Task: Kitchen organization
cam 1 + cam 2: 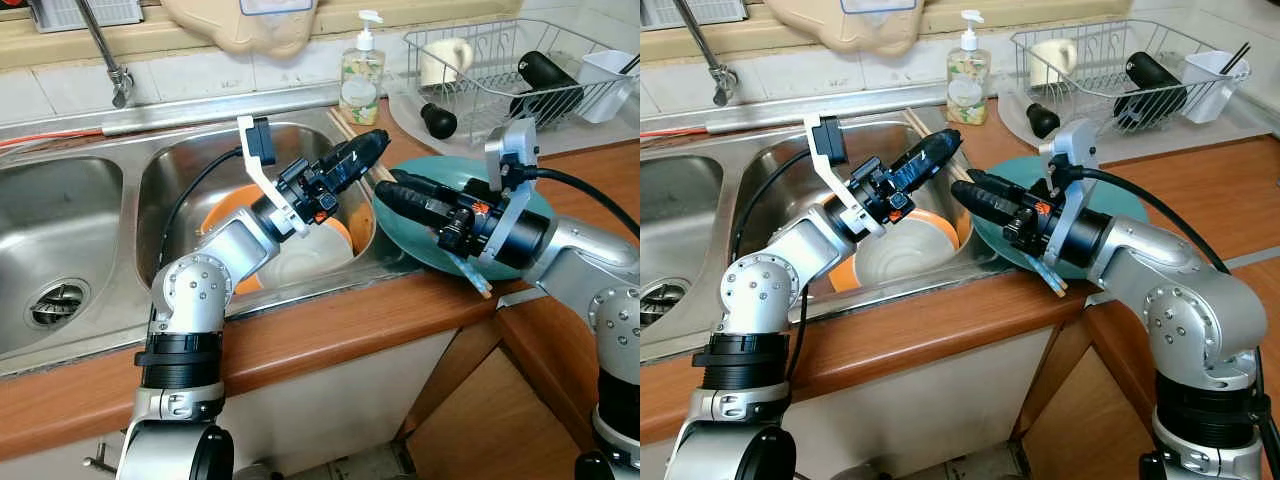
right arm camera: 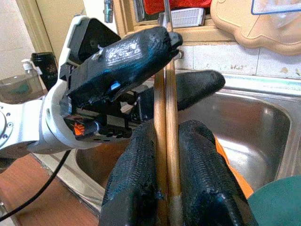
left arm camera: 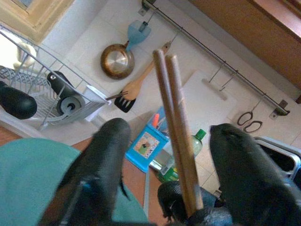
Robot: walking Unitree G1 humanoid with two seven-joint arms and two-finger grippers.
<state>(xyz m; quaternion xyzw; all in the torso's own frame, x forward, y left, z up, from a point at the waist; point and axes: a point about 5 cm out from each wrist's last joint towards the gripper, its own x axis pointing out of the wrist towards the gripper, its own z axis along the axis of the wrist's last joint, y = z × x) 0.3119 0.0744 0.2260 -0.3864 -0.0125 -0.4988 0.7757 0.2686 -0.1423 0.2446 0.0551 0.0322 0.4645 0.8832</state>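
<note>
A pair of wooden chopsticks (image 2: 165, 141) is held clamped between the fingers of the right gripper (image 1: 975, 195), above the sink's right edge, beside the teal plate (image 1: 405, 235) on the surface. Their long axis runs from about four o'clock, where the tail ends project behind the right wrist, toward ten o'clock, into the left gripper (image 3: 171, 160). That gripper's fingers stand apart on either side of the sticks, so a handover is judged to be in hand, and its closing turns on the shafts lying between those fingers. In the basin an orange bowl (image 1: 225, 212) holds a white bowl (image 1: 305, 255). The right wrist view shows the clamp; the left wrist view shows a dish rack (image 3: 44, 101) beyond.
</note>
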